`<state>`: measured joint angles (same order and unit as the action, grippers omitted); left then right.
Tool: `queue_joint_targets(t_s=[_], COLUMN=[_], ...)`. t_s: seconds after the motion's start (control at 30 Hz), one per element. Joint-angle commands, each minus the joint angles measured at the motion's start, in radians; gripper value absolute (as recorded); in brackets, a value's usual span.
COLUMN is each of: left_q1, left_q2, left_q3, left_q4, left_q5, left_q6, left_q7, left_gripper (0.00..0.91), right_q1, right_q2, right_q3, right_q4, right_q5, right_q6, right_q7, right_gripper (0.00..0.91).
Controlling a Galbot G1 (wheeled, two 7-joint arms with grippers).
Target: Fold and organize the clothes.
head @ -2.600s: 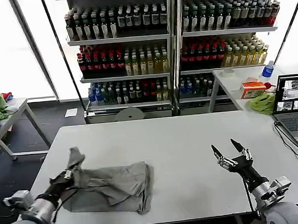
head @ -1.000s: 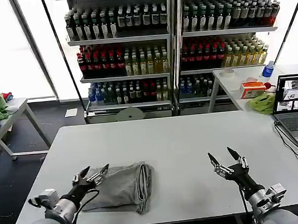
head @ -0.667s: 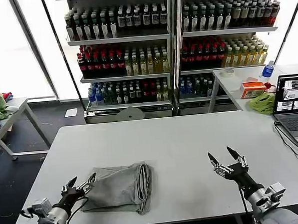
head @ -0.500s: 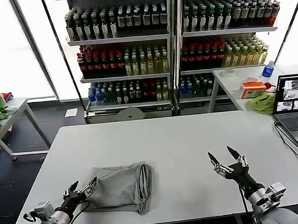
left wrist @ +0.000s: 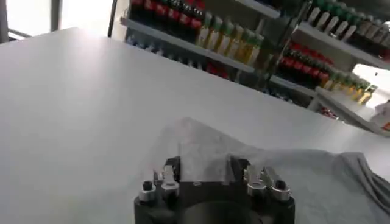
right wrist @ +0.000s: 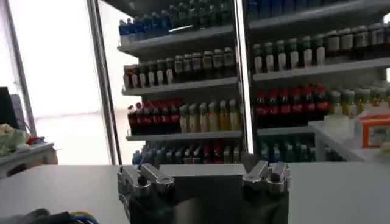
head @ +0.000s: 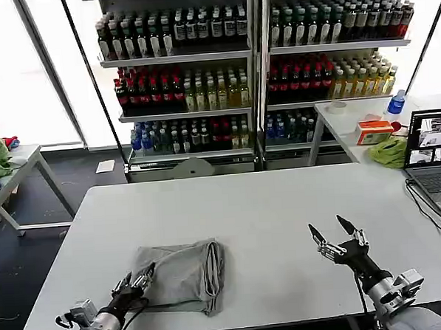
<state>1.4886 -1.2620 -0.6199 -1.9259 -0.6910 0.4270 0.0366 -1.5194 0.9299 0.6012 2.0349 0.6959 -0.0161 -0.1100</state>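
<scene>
Since the earlier frames: left gripper [head: 136, 279] lowered to the near-left edge of the cloth, no longer lifting any fabric. Now low at the near-left corner, jaws just closed on the near-left border of the shirt [head: 180, 276]. Shirt lying as a folded grey bundle on the near-left part of the surface, long axis roughly along the near edge, loose folds bunched at its right end. From the left wrist view, shirt [left wrist: 256, 167] directly ahead of the jaws and spreading away from them. Right gripper [head: 338, 238] hovering above the near-right part of the surface, jaws spread wide, empty, well apart from the cloth. Left arm clearly the nearer for any further fold.
</scene>
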Motion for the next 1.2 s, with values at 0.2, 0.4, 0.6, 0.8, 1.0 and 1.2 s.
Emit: queue_joint_targets(t_s=[0.2,0.4,0.6,0.8,1.0,1.2], left_q1=[0.001,0.015,0.043,0.101,0.151,0.16], left_q2=[-0.027,-0.044,-0.013,0.182,0.371,0.435], left_q3=[0.018,-0.035,-0.257,-0.49,-0.641,-0.671], left_q4=[-0.015,-0.036,-0.031,0.012,0.062,-0.041], left_q5=[-0.019,-0.034,-0.084,-0.109,-0.096,-0.122], left_q6=[0.003,-0.001,-0.01,0.005,0.013,0.055], left_q7=[-0.001,-0.009,0.001,0.039,0.059,0.032], left_gripper=[0.03,0.03,0.03,0.03,0.03,0.03], right_q1=[0.002,0.01,0.03,0.05,0.063,0.078], right_q2=[0.001,-0.001,-0.001,0.004,0.017,0.03], right_q3=[-0.003,-0.003,-0.009,-0.024,-0.045,-0.059], right_q4=[-0.001,-0.002,-0.006,-0.024,-0.036,-0.047], right_q5=[0.0,0.003,0.009,0.01,0.009,0.009], right_q6=[0.001,0.001,0.001,0.011,0.023,0.031], right_q7=[0.001,0.001,0.001,0.001,-0.002,-0.002], right_gripper=[0.907,0.907,0.907,0.907,0.907,0.907])
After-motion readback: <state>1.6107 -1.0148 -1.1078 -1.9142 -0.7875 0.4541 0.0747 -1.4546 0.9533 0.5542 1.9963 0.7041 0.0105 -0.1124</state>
